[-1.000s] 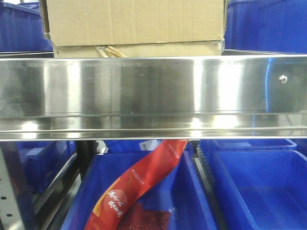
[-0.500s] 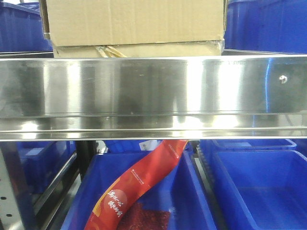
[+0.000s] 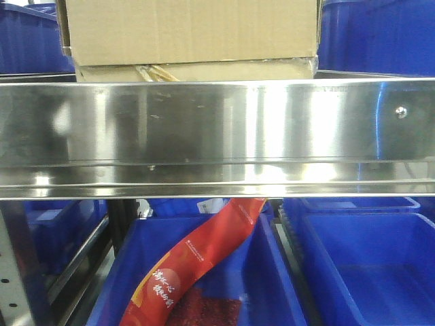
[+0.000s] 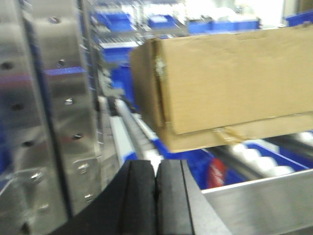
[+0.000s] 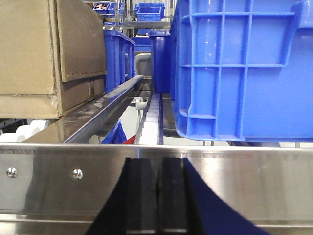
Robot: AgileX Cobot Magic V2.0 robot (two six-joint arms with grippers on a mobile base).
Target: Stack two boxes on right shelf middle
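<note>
We see the upper cardboard box (image 3: 190, 30) already resting on the flatter cardboard box (image 3: 197, 70), both behind the steel shelf lip (image 3: 217, 122). Left gripper (image 4: 156, 183) and right gripper (image 5: 157, 191) are clenched empty; we should back straight off the lip without nudging the stack.

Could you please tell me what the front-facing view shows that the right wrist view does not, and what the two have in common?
Only the front-facing view shows the red printed plastic packet lying in an open blue plastic bin below the shelf, and the full front of the stacked brown cardboard boxes.

Only the right wrist view shows the shut right tool, the white rollers under the boxes, and the ribbed side of a large blue plastic crate.

Both show the shiny stainless-steel shelf lip, with its screw heads, and the boxes resting above it.
</note>
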